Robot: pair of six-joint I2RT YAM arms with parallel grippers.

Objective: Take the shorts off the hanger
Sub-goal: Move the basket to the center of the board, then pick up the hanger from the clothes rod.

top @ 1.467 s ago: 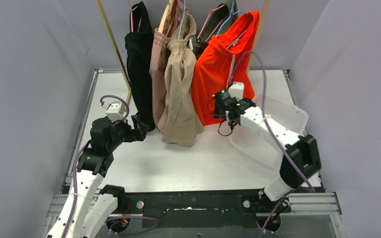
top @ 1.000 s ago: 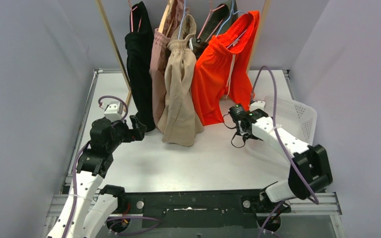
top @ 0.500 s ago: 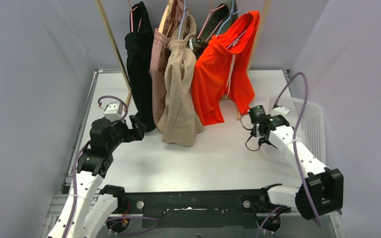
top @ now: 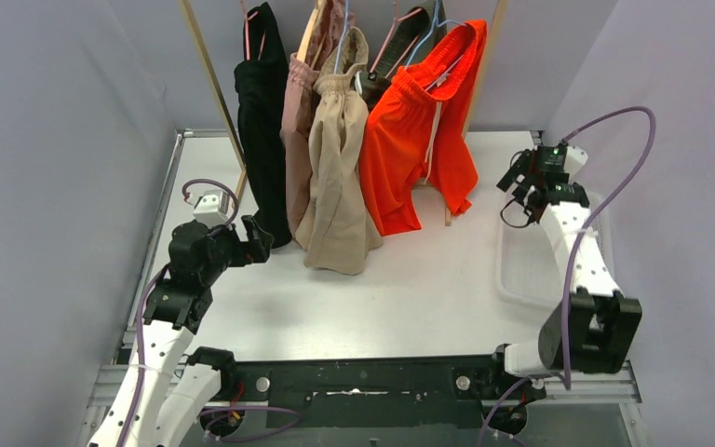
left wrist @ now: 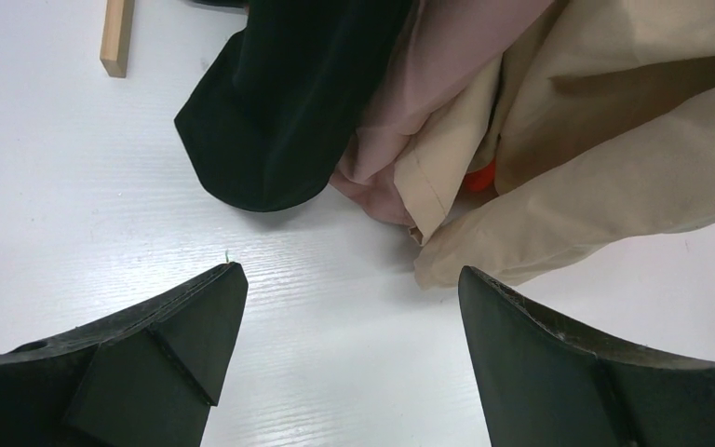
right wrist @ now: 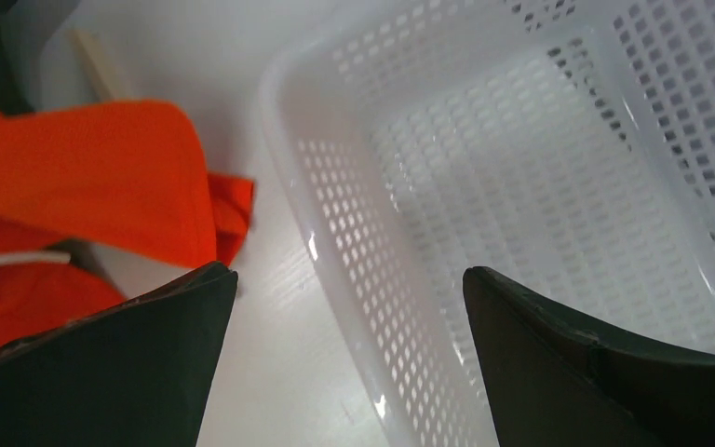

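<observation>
Shorts (top: 335, 177) are hanging on hangers (top: 400, 33), upper centre of the overhead frame. I am holding my left gripper (top: 259, 235) spread, empty, just beside the dark pair (top: 263, 140); right gripper (top: 514, 182) spread, empty, above the basket (top: 531, 270), right side.

Soft matt cloth makes up the orange shorts (top: 419, 140) and beige shorts (top: 335, 177), bare pale wood the rack post (top: 207, 65), glossy perforated white plastic the basket (right wrist: 354, 242), and the white worktop (top: 382, 298) looks smooth with a faint sheen.
</observation>
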